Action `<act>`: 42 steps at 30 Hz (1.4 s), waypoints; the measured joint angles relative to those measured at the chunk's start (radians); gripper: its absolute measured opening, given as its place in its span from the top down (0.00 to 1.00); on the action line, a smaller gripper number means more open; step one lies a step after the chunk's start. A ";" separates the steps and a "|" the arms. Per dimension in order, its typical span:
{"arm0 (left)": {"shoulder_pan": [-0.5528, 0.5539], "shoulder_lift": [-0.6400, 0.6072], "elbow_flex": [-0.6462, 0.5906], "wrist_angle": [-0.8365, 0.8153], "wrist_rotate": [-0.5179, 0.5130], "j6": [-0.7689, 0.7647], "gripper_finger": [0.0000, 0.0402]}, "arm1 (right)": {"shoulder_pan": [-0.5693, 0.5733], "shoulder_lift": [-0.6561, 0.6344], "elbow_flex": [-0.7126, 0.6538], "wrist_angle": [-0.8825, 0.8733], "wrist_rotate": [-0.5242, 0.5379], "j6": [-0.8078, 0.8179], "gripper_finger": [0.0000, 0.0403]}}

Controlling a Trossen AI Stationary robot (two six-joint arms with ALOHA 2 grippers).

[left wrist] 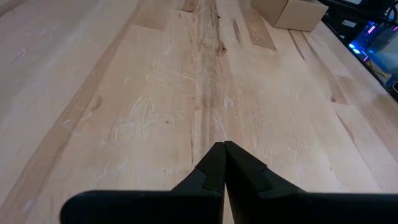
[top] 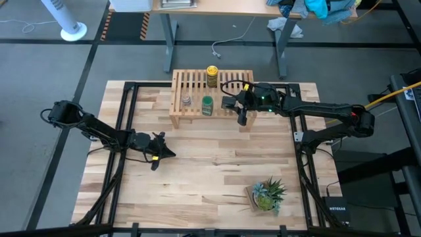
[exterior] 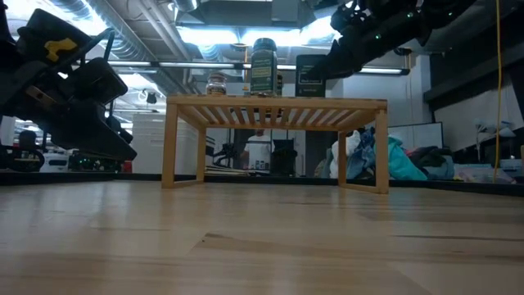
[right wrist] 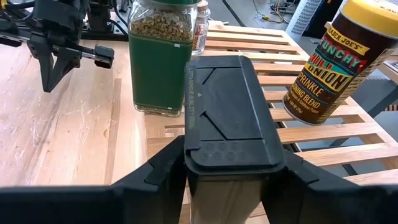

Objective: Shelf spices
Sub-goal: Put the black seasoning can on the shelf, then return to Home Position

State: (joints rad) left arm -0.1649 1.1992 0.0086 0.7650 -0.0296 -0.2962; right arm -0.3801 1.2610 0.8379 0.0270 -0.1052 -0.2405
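Right wrist view: black tin upright in right tool.

3 jars stand upright on the slatted shelf: yellow-lidded jar, green-lidded jar, tiny grey-topped jar. The black tin stands clamped on the slats.

A potted plant stands on a small wooden block near the right front corner of the tabletop. Beyond the tabletop, on the grey floor, a second table carries heaped cloth. A white fan base stands far left. A loose cable lies between.
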 joint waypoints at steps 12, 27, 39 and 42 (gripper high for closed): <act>0.000 0.000 0.000 0.000 0.000 0.000 1.00 | 0.000 0.000 0.000 0.001 0.017 0.018 0.56; 0.000 0.000 0.000 0.000 0.000 0.000 1.00 | 0.000 -0.016 0.000 0.060 0.016 0.041 0.24; 0.000 0.000 0.000 0.000 0.000 0.000 1.00 | 0.000 -0.178 0.000 0.066 -0.008 0.027 0.19; 0.000 0.000 0.000 0.000 0.000 0.000 1.00 | 0.000 -0.249 0.002 0.004 -0.076 0.041 0.19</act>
State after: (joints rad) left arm -0.1649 1.1992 0.0086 0.7654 -0.0296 -0.2962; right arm -0.3801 1.0117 0.8394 0.0307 -0.1817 -0.2000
